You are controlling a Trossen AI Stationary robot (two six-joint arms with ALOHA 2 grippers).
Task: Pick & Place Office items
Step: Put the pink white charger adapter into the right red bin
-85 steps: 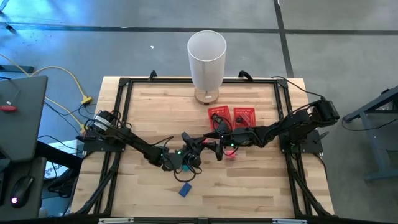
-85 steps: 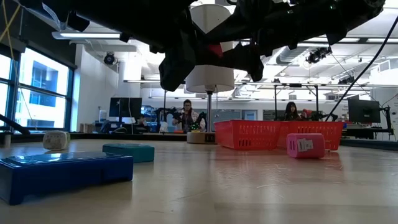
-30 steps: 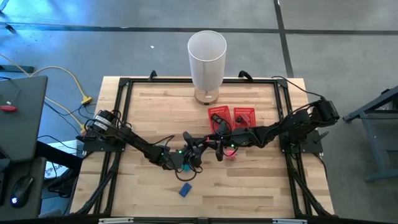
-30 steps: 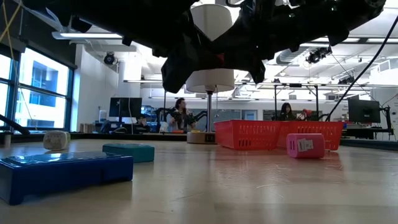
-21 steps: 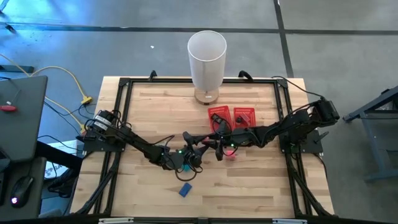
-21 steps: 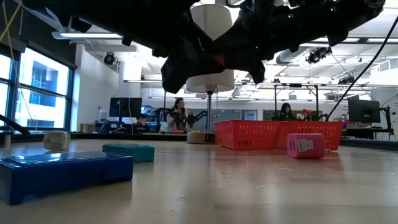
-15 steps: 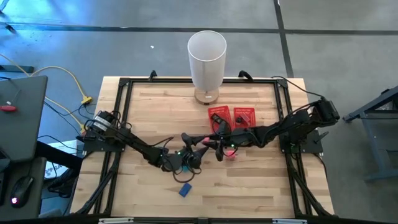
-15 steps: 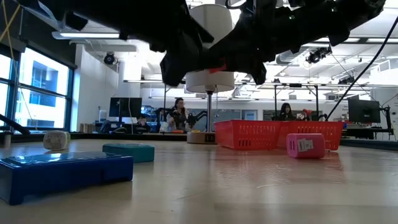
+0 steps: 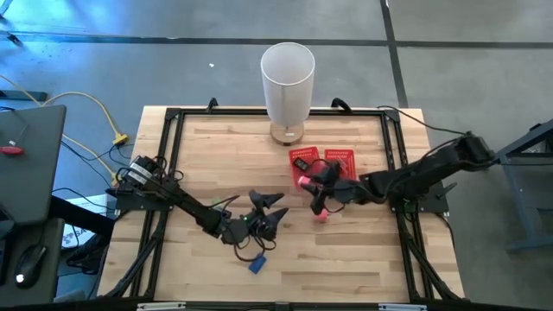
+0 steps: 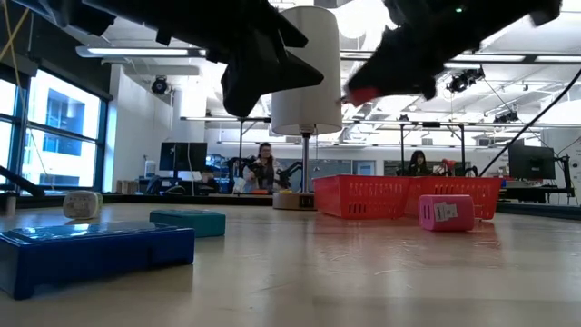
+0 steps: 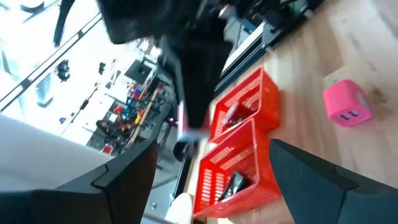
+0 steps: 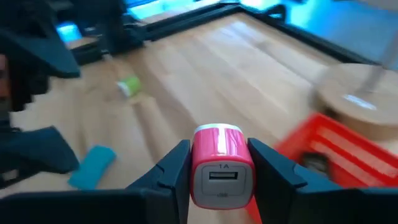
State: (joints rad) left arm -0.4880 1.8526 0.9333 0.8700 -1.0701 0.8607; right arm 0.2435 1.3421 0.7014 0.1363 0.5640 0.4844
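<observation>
The red two-compartment mesh tray [image 9: 324, 161] is already holding some dark pieces. The right gripper [image 12: 217, 180] is pinching a pink-and-white USB charger [image 12: 222, 165] near it; the left gripper [image 9: 270, 212] is hanging spread. Blue block [image 9: 257, 263], teal piece [image 10: 188, 222] and pink cube [image 10: 446, 212] are lying unplaced.

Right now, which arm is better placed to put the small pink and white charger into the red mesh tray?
Probably the right arm. Its claw is shut on the pink charger and hangs beside the red mesh tray. The left claw is open, empty and farther from the tray.
</observation>
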